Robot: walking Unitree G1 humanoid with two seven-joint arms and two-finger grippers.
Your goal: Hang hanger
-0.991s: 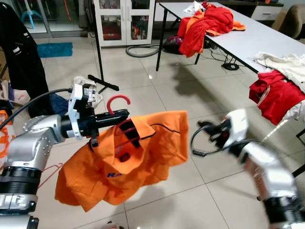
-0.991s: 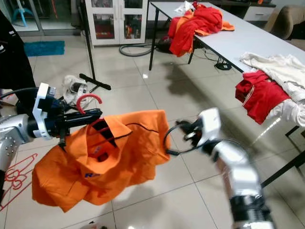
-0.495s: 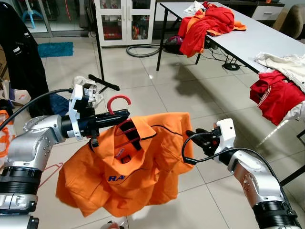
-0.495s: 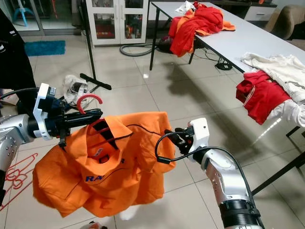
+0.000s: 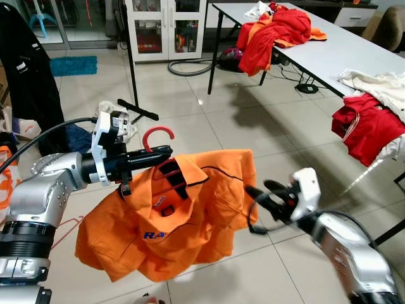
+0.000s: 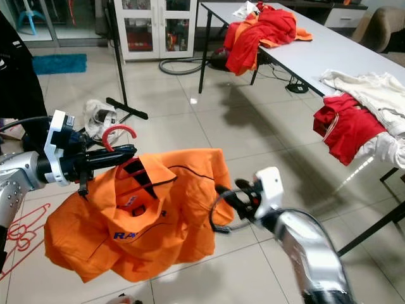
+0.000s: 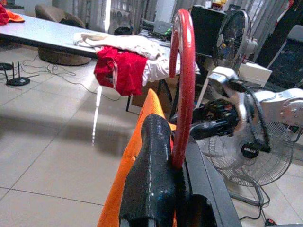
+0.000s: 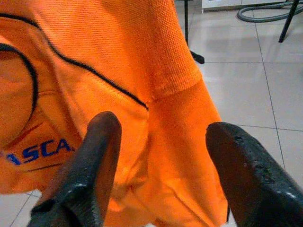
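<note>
- At the robot's left, the left gripper [image 5: 142, 158] has its two black fingers pinched on the neck of the red hanger [image 5: 156, 135], just below the hook, which stands upright above the fingers.
- An orange shirt [image 5: 177, 218] hangs from that hanger in mid-air, above the tiled floor [image 5: 253, 126]; its collar sits directly under the left gripper and blue lettering shows on its front.
- On the robot's right, the right gripper [image 5: 269, 196] is level with the shirt's right sleeve edge. Its fingers [image 8: 92, 165] are spread wide, with the orange fabric in front of and between them; contact cannot be confirmed.
- A black cable loops beneath the right gripper.
- Beyond, a white table [image 5: 329, 47] runs along the right side of the room. Red and orange garments [image 5: 272, 28] lie heaped at its far end; a red garment [image 5: 364, 123] drapes over its near edge.
- A glass-door cabinet [image 5: 166, 25] stands against the far wall.
</note>
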